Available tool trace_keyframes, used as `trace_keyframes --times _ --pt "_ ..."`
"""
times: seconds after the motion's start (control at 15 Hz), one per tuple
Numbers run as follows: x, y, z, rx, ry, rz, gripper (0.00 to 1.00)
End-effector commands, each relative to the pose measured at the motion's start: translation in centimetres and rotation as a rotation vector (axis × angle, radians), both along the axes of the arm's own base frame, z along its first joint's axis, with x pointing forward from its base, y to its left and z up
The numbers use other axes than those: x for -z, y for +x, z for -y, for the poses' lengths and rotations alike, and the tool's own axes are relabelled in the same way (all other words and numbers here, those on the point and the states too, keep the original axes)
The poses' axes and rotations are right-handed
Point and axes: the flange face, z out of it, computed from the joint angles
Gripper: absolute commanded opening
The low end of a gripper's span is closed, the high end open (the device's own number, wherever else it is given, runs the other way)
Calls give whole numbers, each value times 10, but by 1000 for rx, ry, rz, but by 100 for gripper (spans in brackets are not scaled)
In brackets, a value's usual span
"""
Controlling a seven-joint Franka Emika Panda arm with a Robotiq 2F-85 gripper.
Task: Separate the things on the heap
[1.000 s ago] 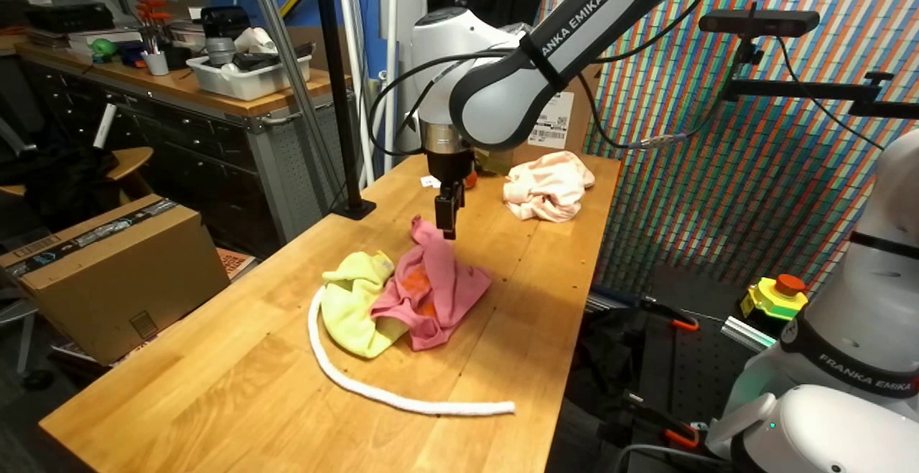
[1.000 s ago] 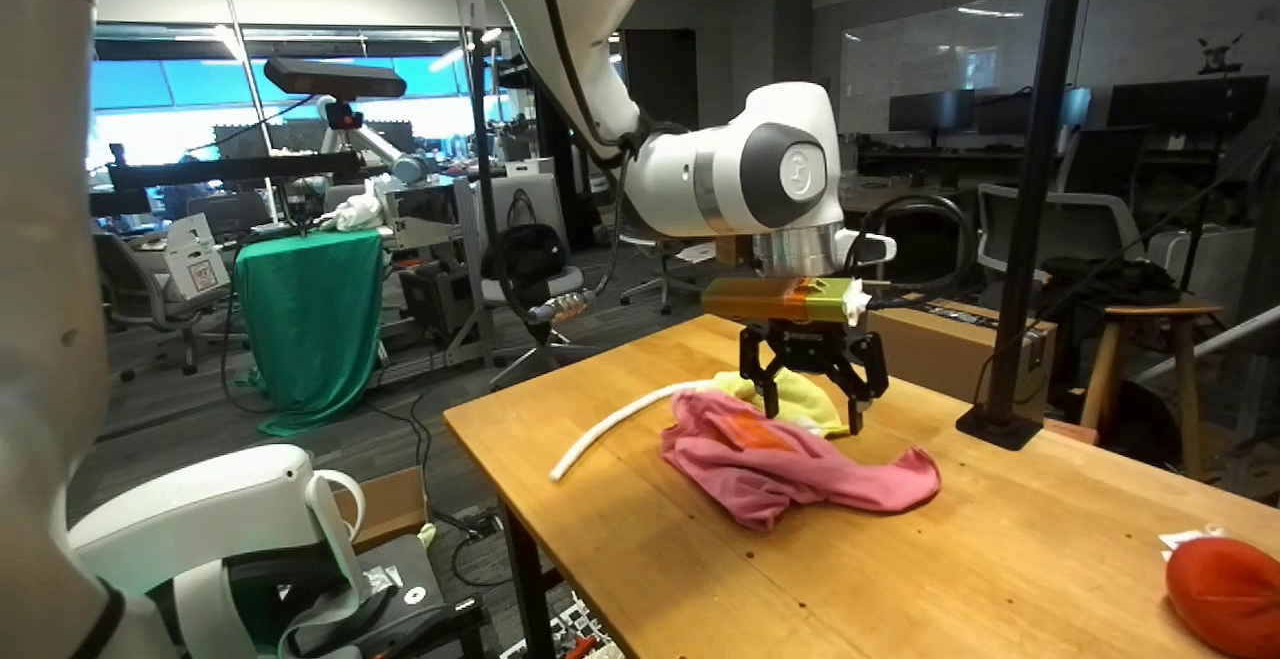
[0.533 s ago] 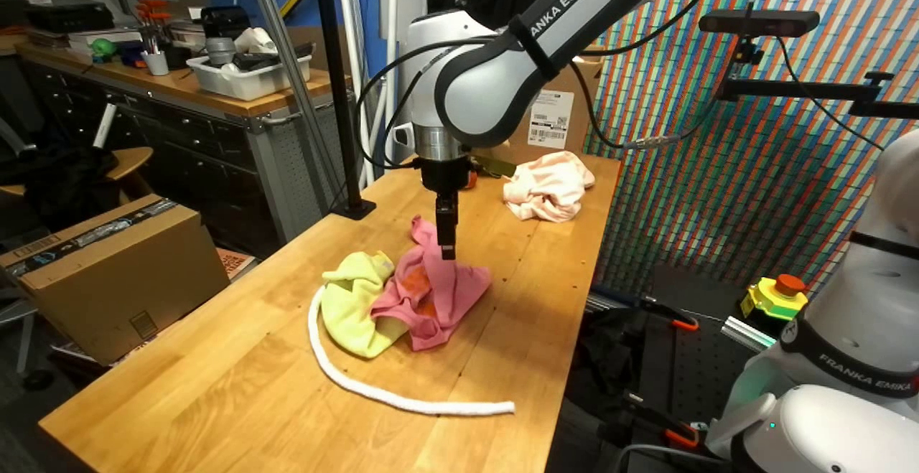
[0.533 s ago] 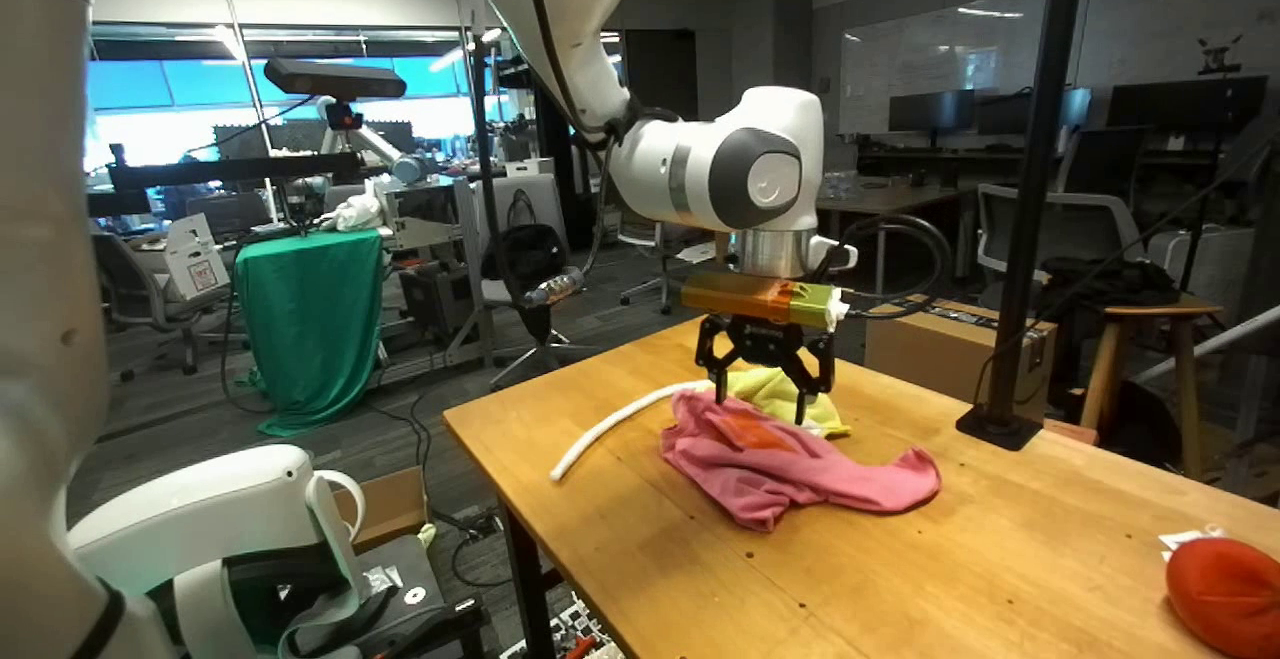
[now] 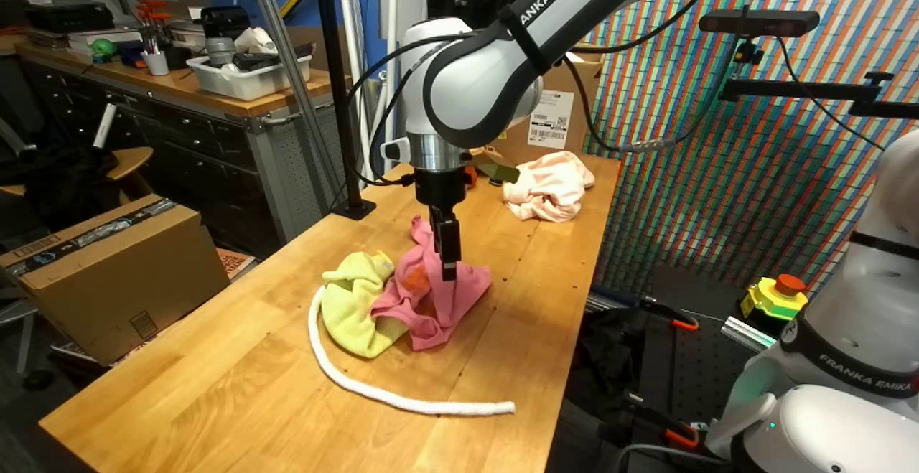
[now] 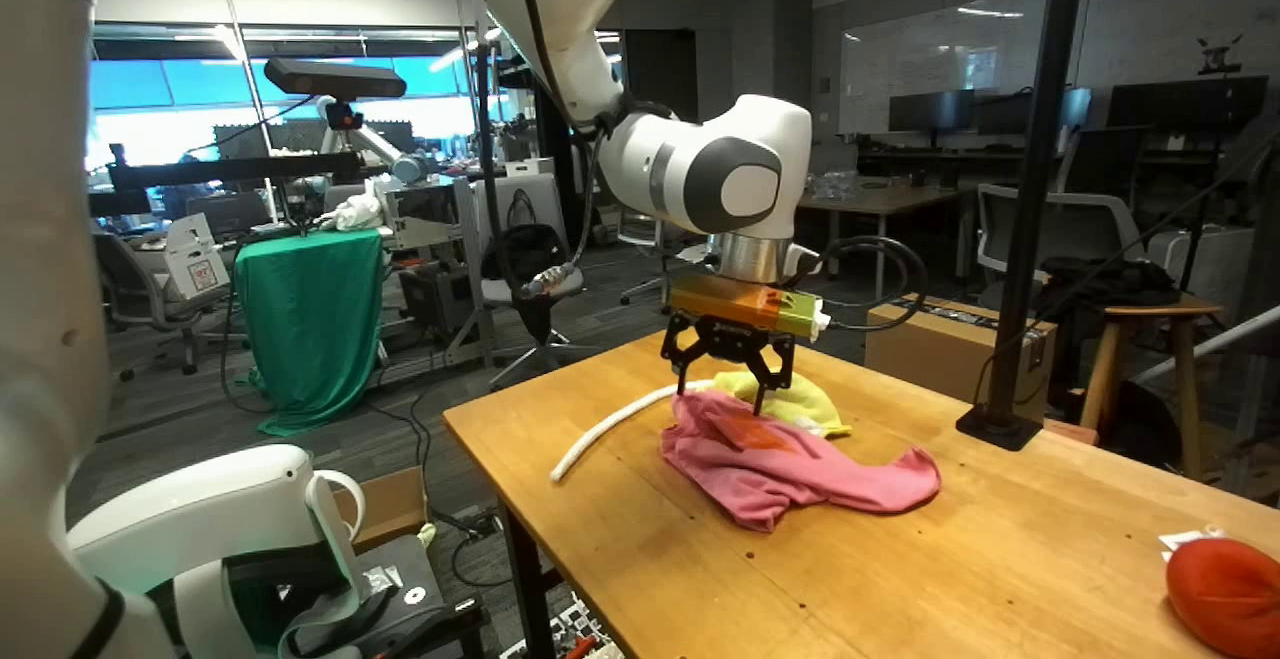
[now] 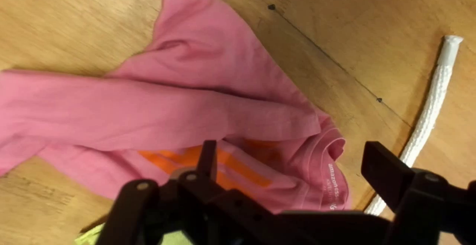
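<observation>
A crumpled pink-red cloth (image 5: 467, 288) with orange print partly overlaps the yellow-green cloth (image 5: 344, 308); together they form the heap. Around the outer side of the yellow-green cloth curves a white rope (image 5: 431, 407), one end running free across the table. The cream-white cloth (image 5: 549, 186) lies apart, bunched near the table's far end in an exterior view. My gripper (image 6: 720, 404) is open over the pink-red cloth. In the wrist view the gripper (image 7: 290, 146) has one finger over the orange print, the other between cloth and rope; nothing is gripped. I cannot tell if the tips touch fabric.
A round orange-red object (image 6: 1225, 594) sits on the wooden table (image 6: 900, 579). A black post (image 6: 1010, 409) rises from the table's edge. A tall labelled carton (image 5: 553, 110) stands behind the cream-white cloth; a cardboard box (image 5: 115, 279) is beside the table, below its top.
My gripper has come down and shifted across the pink-red cloth, leftward in an exterior view, staying open. The cloths and the rope have not moved.
</observation>
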Motion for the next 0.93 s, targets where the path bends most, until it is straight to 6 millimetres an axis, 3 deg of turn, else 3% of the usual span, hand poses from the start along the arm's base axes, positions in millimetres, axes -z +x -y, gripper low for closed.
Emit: trace_keyframes --times 0.0,0.87 --pt "6 -2 3 -46 16 22 100" --pt "57 -7 -16 -83 -48 146 100"
